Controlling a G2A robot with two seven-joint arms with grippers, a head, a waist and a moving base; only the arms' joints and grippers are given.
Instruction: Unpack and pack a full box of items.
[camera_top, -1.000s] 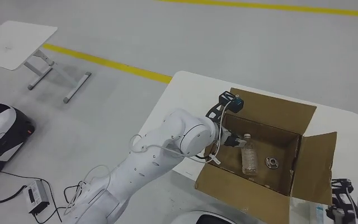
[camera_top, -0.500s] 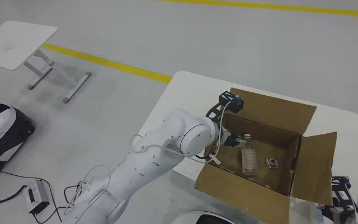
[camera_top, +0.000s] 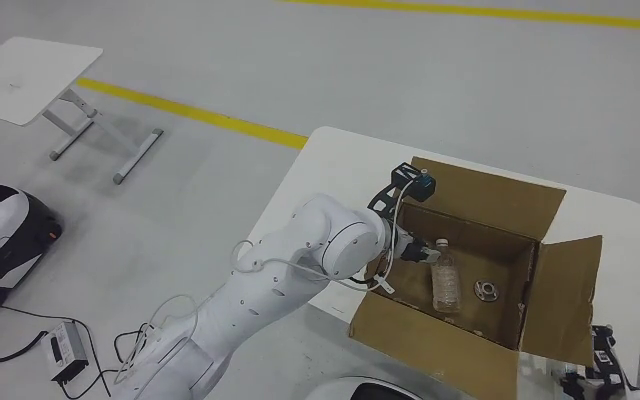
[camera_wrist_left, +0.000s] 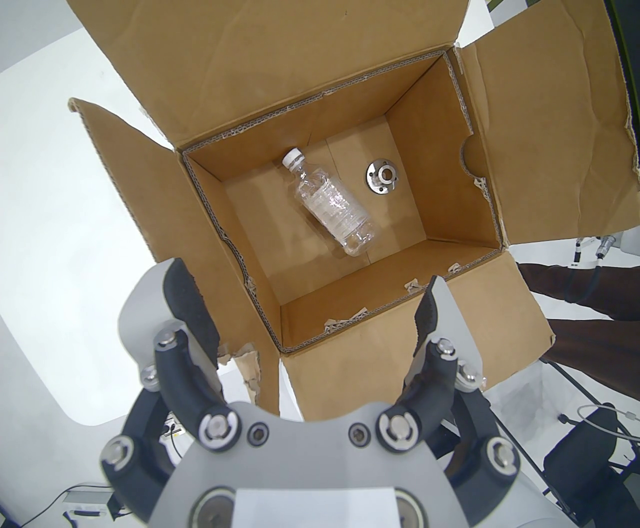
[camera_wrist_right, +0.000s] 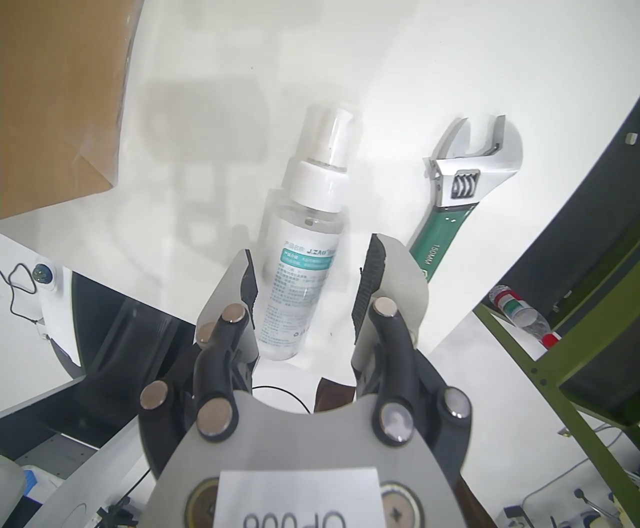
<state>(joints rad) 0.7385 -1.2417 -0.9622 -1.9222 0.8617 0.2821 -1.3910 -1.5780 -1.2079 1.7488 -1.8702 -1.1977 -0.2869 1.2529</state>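
Observation:
An open cardboard box stands on the white table. On its floor lie a clear plastic bottle with a white cap and a round metal flange; both appear in the top view too, bottle and flange. My left gripper hangs open and empty above the box's left side. Beside the box, a spray bottle lies on the table between the fingers of my right gripper. The jaws are open, one pad close against the bottle. The right gripper is at the table's near right corner.
An adjustable wrench with a green handle lies next to the spray bottle. A box flap hangs close beside the right gripper. The table's edge and a green frame are just past the wrench. A small side table stands far off on the floor.
In the top view the right gripper has slid toward the table's near edge. The left arm, the box and its contents have not moved.

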